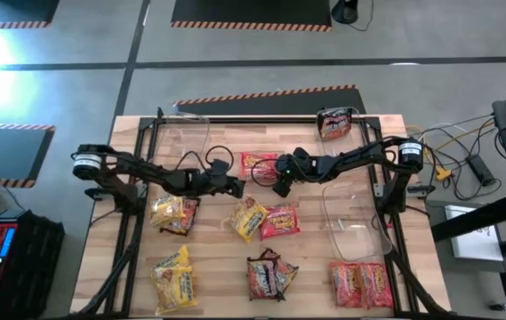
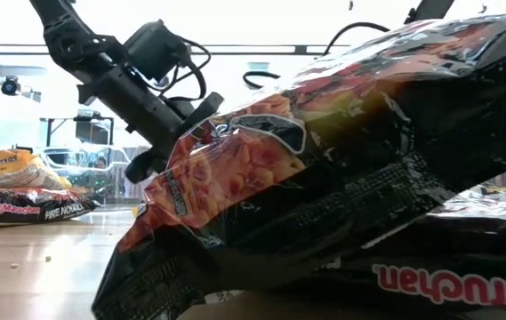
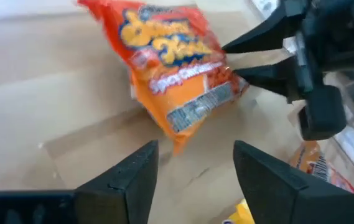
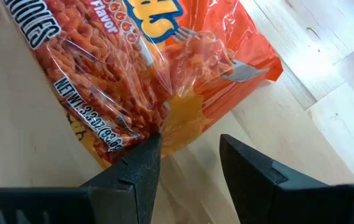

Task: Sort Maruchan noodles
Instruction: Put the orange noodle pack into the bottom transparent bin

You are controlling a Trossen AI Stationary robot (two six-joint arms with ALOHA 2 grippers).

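Observation:
An orange Maruchan noodle packet (image 1: pixel 259 164) lies on the wooden table (image 1: pixel 217 258) between my two grippers, a little beyond the table's middle. My left gripper (image 3: pixel 195 155) stands open just short of the packet (image 3: pixel 170 68), nothing between its fingers. My right gripper (image 4: pixel 189 143) comes from the other side, slanting down, open, its fingertips at the packet's crimped end (image 4: pixel 177 118). The left wrist view shows the right gripper's fingers (image 3: pixel 251 74) at that same end of the packet. My right gripper has one fingertip (image 4: pixel 149 146) right at the crinkled end seam (image 4: pixel 167 127) of the orange packet, with bare wood showing in the gap between the fingers. Whether that fingertip touches the plastic I cannot tell.
Yellow packets (image 1: pixel 174 213) (image 1: pixel 172 276), a yellow and a red one (image 1: pixel 261 220), dark ones (image 1: pixel 270 276) and red ones (image 1: pixel 359 283) lie nearer the front edge. Clear bins stand at the far left (image 1: pixel 186 133) and right (image 1: pixel 355 218). A dark packet (image 1: pixel 335 123) sits at the back.

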